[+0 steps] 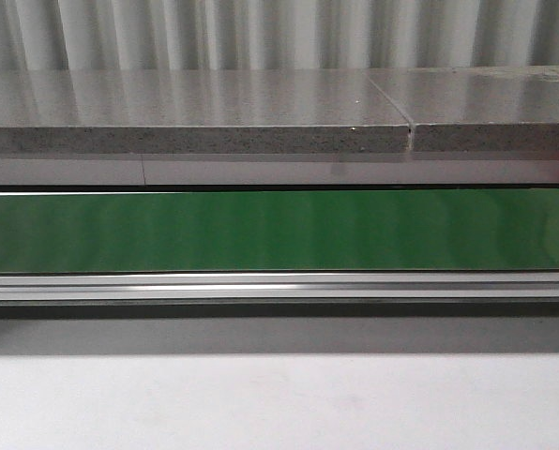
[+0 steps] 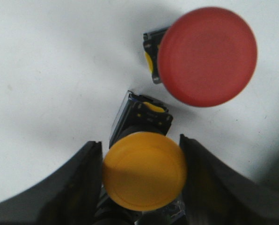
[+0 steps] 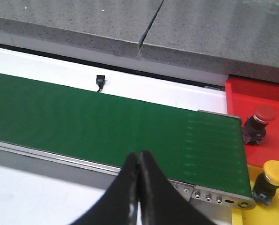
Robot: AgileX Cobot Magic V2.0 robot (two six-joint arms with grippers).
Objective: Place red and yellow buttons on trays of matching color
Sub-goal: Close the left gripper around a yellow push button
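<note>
Fingers (image 2: 78,187) flank yellow button (image 2: 144,169); red tray (image 3: 261,93) holds red button (image 3: 259,123).

Left gripper (image 2: 142,176) fingers (image 2: 76,187) spread apart; right gripper (image 3: 138,164) fingers (image 3: 129,183) pressed together.

The left claw (image 2: 142,183) has two broad, matte black fingers (image 2: 74,187) with curved inner edges. The right claw (image 3: 138,187) is matte black. Its fingers taper to narrow tips.

no legible text or labels anywhere
</note>
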